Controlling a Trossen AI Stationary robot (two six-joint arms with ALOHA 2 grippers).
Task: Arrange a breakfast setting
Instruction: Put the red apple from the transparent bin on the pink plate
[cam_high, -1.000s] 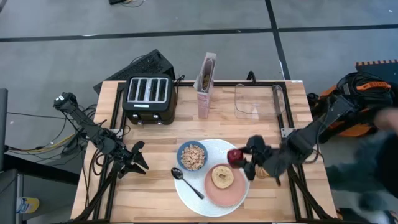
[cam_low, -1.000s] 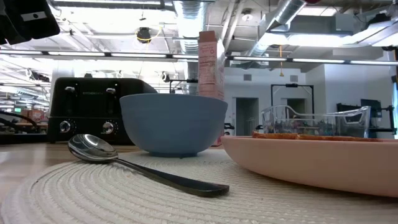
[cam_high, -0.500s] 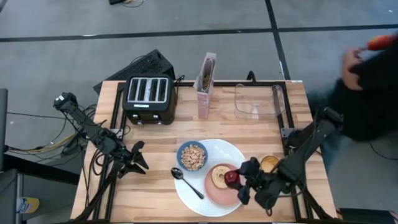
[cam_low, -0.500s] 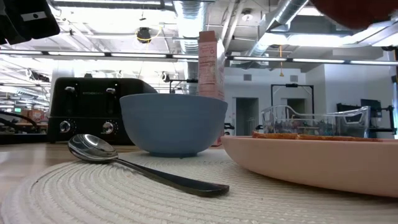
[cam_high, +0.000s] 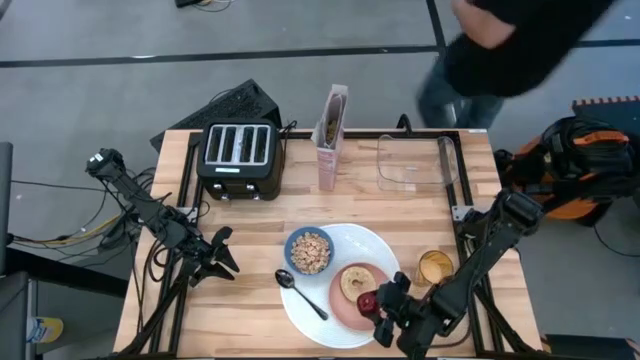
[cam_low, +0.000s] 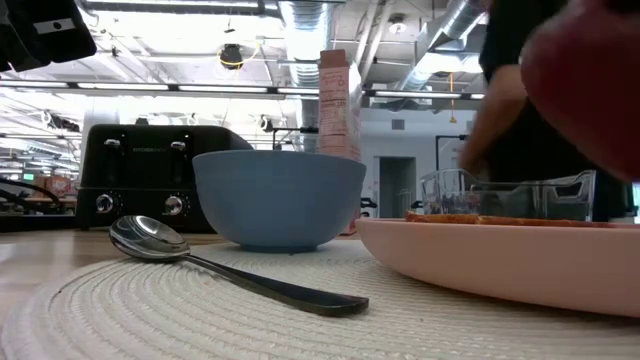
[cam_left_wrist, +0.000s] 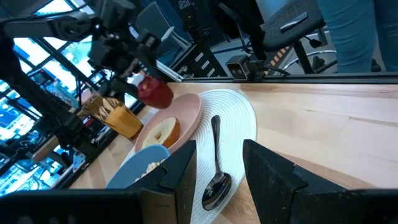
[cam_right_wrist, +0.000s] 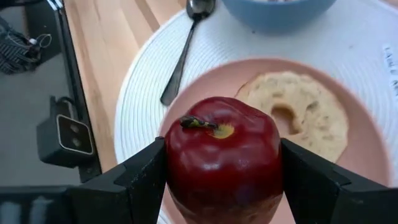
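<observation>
A large round white placemat (cam_high: 322, 310) lies at the table's near middle. On it stand a blue bowl (cam_high: 309, 251) of cereal, a black spoon (cam_high: 300, 293) and a pink plate (cam_high: 345, 305) with a toasted bagel half (cam_high: 355, 282). My right gripper (cam_high: 372, 304) is shut on a red apple (cam_high: 368, 301) above the pink plate's near part, beside the bagel. My left gripper (cam_high: 222, 252) is open and empty at the table's left edge; its fingers show in the left wrist view (cam_left_wrist: 217, 171). My right gripper pinches the apple's two opposite sides (cam_right_wrist: 180, 168) between its two fingers (cam_right_wrist: 146, 177), with the stem end (cam_right_wrist: 199, 124) toward the wrist. The fingers slant down from the table's right side. The apple is lifted clear above the pink plate (cam_right_wrist: 217, 81).
A black four-slot toaster (cam_high: 238, 155), a tall cereal box (cam_high: 332, 135) and a clear container (cam_high: 415, 162) stand along the far side. A small cup with amber contents (cam_high: 435, 266) stands right of the white placemat. A person (cam_high: 520, 40) moves beyond the far edge.
My right gripper has carried the apple from the white placemat's right rim toward the table's near edge and left, over the pink plate, and lower. It stays shut on the apple. A person has walked from the table's right side round to its far side.
</observation>
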